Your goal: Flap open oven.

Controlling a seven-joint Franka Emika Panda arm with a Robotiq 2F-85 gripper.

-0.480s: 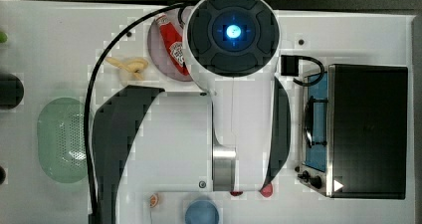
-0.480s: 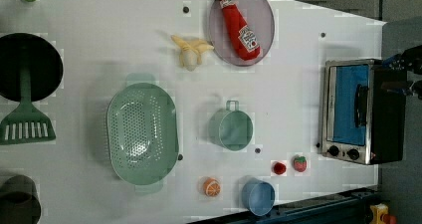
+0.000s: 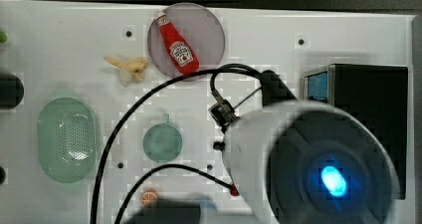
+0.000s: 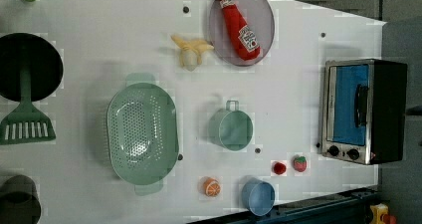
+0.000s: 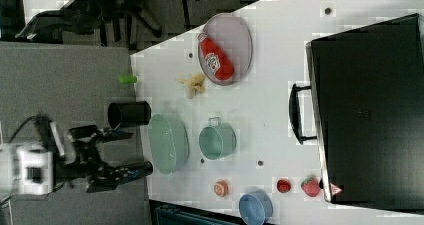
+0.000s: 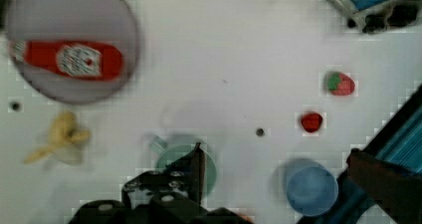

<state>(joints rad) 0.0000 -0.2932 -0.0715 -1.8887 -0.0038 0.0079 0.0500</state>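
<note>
We see the white table [image 4: 124, 15], then the boxy toaster oven [image 4: 366, 112] with black top, silver front frame and blue glass door at the left view's right edge, door shut, black bar handle [image 4: 362, 106] across it. Well apart lie a perforated green colander [image 4: 142, 133] and a red ketchup bottle [image 4: 240, 26] on a grey round plate [image 4: 263, 40]. The black gripper [image 6: 199, 159] stands wide open, pointing down.

The tabletop [image 4: 298, 64] is white. The oven [image 4: 364, 111] has a black body, silver front frame, blue-tinted glass and black knobs. A red ketchup bottle [image 4: 241, 27] with a white label lies on a grey-lilac plate [image 4: 263, 15]. The perforated colander [image 4: 142, 132] and the pot [image 4: 230, 129] are mint green; the cup [image 4: 258, 195] is blue, the spatula [image 4: 25, 122] darker green.
</note>
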